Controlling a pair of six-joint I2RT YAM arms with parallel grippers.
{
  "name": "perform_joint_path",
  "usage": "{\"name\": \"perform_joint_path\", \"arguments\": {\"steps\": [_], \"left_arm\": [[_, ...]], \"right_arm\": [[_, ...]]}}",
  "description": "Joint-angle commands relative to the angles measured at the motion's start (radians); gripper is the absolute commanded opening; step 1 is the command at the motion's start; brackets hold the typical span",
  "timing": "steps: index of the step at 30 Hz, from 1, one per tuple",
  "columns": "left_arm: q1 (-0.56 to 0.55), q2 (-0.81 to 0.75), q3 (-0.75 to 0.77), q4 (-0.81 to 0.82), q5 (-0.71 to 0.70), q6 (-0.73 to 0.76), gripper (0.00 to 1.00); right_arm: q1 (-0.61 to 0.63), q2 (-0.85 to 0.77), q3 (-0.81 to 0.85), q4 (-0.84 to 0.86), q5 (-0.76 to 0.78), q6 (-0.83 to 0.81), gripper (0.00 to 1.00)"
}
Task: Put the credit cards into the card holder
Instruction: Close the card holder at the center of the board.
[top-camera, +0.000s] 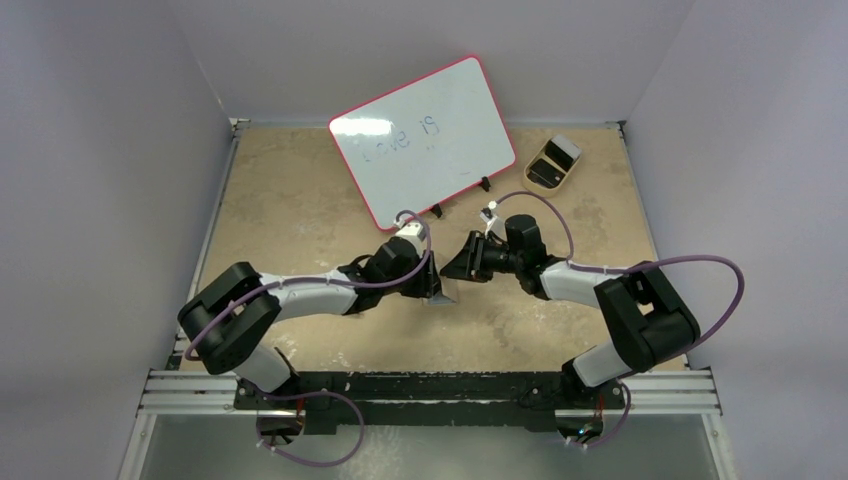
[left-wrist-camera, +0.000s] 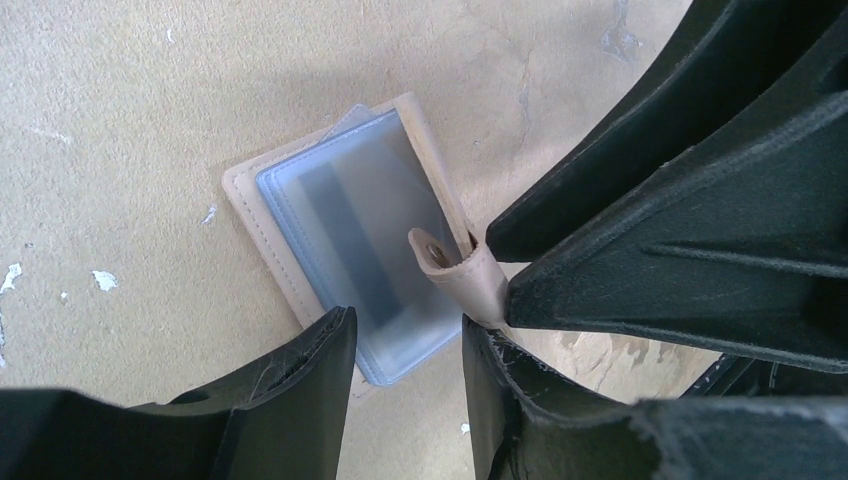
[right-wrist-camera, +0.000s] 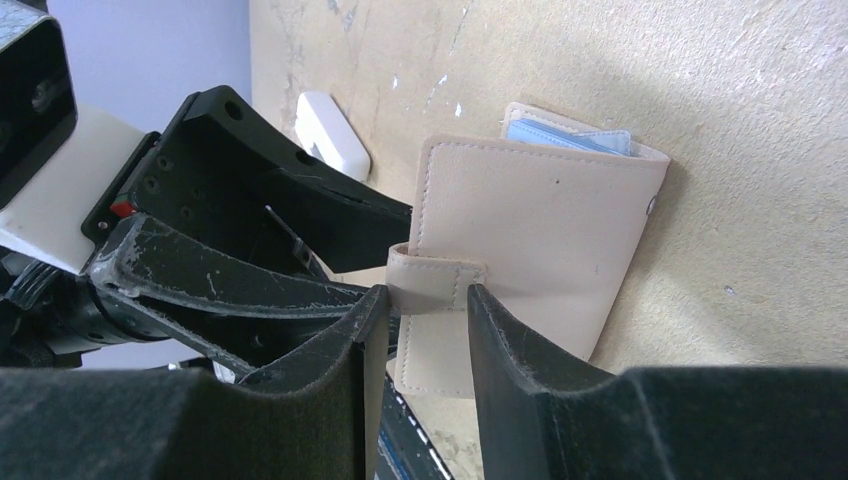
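Right pincer (right-wrist-camera: 427, 292) is clamped on the snap tab (left-wrist-camera: 470, 275) of the card holder (right-wrist-camera: 540, 230), whose cover stands raised on edge above the worktop (right-wrist-camera: 760, 120). Left pincer (left-wrist-camera: 408, 325) hovers with jaws moderately apart, gripping nothing. Below it the clear card sleeves lie stacked slightly askew on the holder's flat half, their near edge showing in its gap. The 2 pincers crowd tip to tip, with bare worktop spreading beyond them. A white block (right-wrist-camera: 330, 135) sits just past the left pincer.

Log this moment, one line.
right gripper: pinching card holder tab | left gripper: part open over clear card sleeves
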Motion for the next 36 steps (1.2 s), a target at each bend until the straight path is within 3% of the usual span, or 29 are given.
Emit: {"name": "perform_joint_path", "arguments": {"steps": [1, 9, 16, 22, 36], "left_arm": [[-0.011, -0.04, 0.013, 0.081, -0.047, 0.031, 0.43], [-0.019, -0.089, 0.005, 0.023, -0.249, 0.019, 0.43], [-0.021, -0.163, -0.035, 0.014, -0.33, 0.006, 0.43], [-0.021, -0.165, -0.044, 0.019, -0.323, -0.001, 0.43], [-0.02, -0.162, -0.106, 0.101, -0.182, 0.065, 0.42]], "right_arm": [[0.001, -0.009, 0.031, 0.01, 0.012, -0.013, 0.37], [0.002, -0.008, 0.035, 0.003, 0.013, -0.018, 0.37], [0.001, -0.006, 0.041, -0.008, 0.044, -0.03, 0.36], [0.004, -0.009, 0.063, -0.097, 0.109, -0.078, 0.37], [0.007, 0.019, 0.064, -0.103, 0.124, -0.087, 0.36]]}}
